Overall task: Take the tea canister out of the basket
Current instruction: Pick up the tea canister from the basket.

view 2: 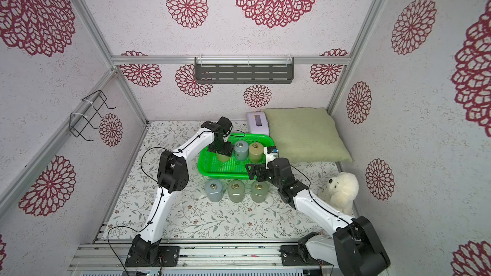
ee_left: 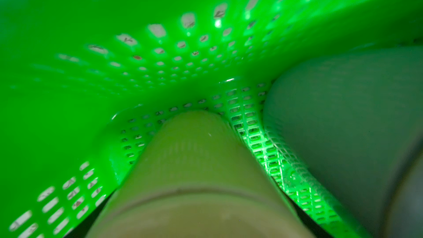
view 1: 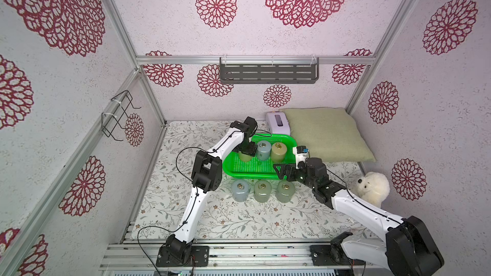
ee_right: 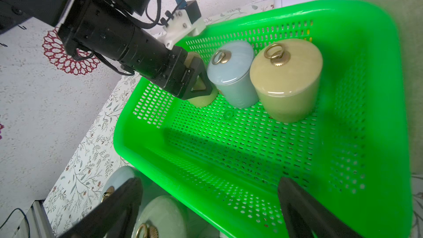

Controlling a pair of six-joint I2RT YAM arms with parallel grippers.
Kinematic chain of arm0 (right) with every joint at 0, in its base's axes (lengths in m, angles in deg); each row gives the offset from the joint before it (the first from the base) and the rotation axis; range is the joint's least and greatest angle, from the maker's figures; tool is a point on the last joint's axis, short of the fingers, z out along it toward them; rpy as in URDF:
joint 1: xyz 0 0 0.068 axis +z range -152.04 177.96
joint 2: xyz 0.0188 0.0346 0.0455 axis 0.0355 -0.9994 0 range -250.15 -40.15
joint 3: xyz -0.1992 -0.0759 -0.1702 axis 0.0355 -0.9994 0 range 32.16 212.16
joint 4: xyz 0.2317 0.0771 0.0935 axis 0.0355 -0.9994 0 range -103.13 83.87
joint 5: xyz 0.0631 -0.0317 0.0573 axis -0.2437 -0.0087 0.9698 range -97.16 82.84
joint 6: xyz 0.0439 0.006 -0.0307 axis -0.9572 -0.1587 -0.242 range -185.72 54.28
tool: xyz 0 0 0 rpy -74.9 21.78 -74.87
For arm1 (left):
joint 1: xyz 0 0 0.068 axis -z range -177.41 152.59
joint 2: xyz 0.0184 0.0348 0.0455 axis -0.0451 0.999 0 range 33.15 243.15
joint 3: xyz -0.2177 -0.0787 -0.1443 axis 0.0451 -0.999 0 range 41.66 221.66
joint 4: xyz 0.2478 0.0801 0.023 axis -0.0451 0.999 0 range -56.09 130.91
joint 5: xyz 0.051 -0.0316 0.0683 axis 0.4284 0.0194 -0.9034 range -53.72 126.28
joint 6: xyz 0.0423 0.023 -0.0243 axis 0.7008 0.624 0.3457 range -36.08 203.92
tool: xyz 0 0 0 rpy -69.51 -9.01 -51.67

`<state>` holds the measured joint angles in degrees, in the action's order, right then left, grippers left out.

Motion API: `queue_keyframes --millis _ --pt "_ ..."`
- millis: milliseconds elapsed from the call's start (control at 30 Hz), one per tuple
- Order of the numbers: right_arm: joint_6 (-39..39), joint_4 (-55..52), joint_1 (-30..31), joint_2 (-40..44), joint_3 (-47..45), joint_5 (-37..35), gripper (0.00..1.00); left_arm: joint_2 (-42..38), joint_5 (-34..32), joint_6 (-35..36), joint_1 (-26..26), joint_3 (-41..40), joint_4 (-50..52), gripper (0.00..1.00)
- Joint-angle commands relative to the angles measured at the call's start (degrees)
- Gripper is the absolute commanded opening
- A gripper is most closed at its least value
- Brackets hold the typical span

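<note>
Six round lidded tea canisters total. Three stand along the far side of the bright green perforated plastic basket (view 1: 249,176): yellow-green canister (ee_right: 202,102) left, blue-grey canister (view 1: 263,150) middle, tan canister (view 1: 279,153) right. Three more line up on the floral tablecloth (view 1: 212,216) just near of it. Left gripper (view 1: 247,152) straddles the yellow-green canister, can't tell if it's squeezing. Right gripper (ee_right: 209,186) is spread wide over the basket's near right corner.

Left arm (view 1: 197,199): reaches far and rightward from its near base, elbow raised, wrist bent steeply down. Left gripper (view 1: 245,154) points downward, jaws spread wide; whether they grip cannot be told. Right arm (view 1: 356,205): stretched low toward far-left. Right gripper (view 1: 277,172) points left, jaws wide apart.
</note>
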<state>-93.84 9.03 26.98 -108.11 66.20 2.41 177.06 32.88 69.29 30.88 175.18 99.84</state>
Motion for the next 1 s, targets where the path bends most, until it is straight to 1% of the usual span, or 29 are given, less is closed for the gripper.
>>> queue_keyframes --millis 0,167,400,633,967 --pt "-0.45 1.63 -0.40 -0.18 -0.56 1.20 0.99 -3.51 -0.23 -0.04 -0.30 -2.50 -2.18 0.70" --pt "-0.45 3.31 -0.44 -0.12 -0.98 3.63 0.99 -10.28 -0.01 -0.83 -0.33 -8.31 -4.44 0.71" --pt "0.15 6.75 0.67 1.21 -2.62 5.02 0.99 -21.17 0.52 -2.73 -0.26 -16.62 -7.34 0.71" --pt "2.13 8.42 4.07 2.30 -2.68 5.69 0.99 -32.99 0.35 -4.71 0.07 -24.87 -8.44 0.72" --pt "5.55 10.00 9.86 2.85 -2.31 5.46 0.99 -49.91 -1.77 -8.41 0.07 -43.65 -11.62 0.72"
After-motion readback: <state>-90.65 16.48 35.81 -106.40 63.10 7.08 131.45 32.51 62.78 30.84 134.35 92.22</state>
